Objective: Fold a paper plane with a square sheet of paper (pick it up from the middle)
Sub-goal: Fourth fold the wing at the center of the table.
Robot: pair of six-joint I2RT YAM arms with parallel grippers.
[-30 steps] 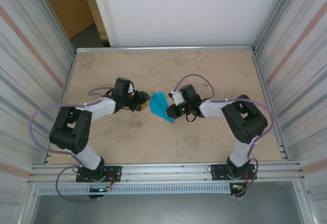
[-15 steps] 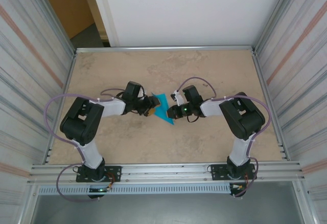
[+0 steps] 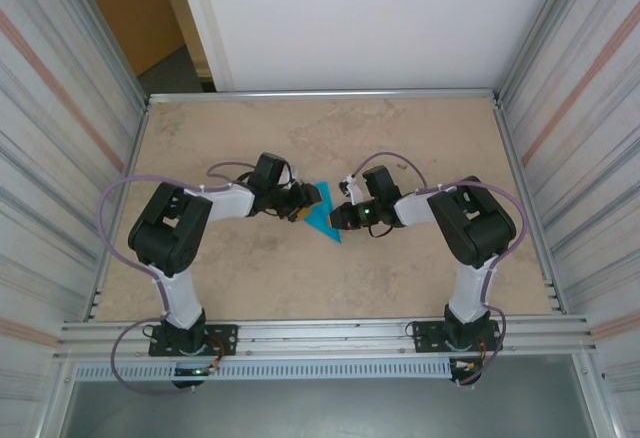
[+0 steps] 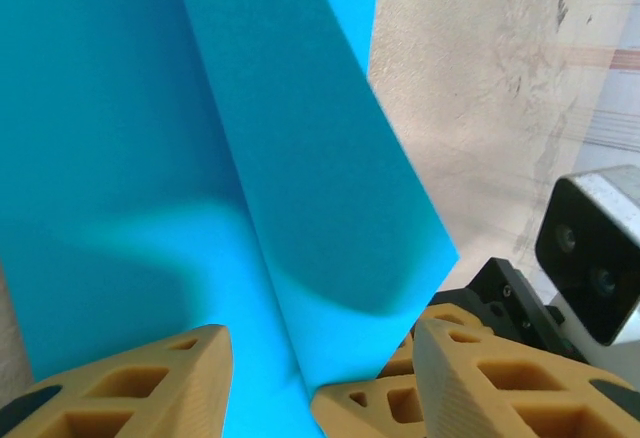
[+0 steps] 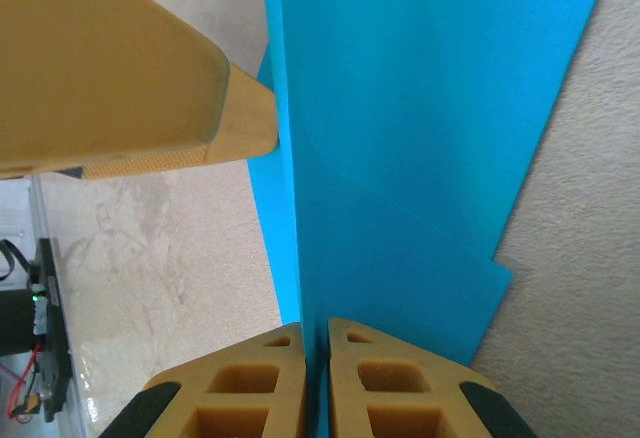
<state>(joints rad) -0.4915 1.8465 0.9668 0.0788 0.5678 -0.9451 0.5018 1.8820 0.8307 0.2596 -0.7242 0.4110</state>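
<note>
Currently: folded teal paper [image 3: 322,213] at centre of desk [image 3: 250,268], between both pincers. Right pincer [image 5: 317,343] clamped tight on paper's edge. Left pincer [image 4: 320,358] jaws apart, straddling the opposite edge, not closed on it; contact unclear.

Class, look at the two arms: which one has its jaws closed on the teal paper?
The right arm: its jaws are shut on the teal paper, whereas those of the left arm stand apart around it.
</note>
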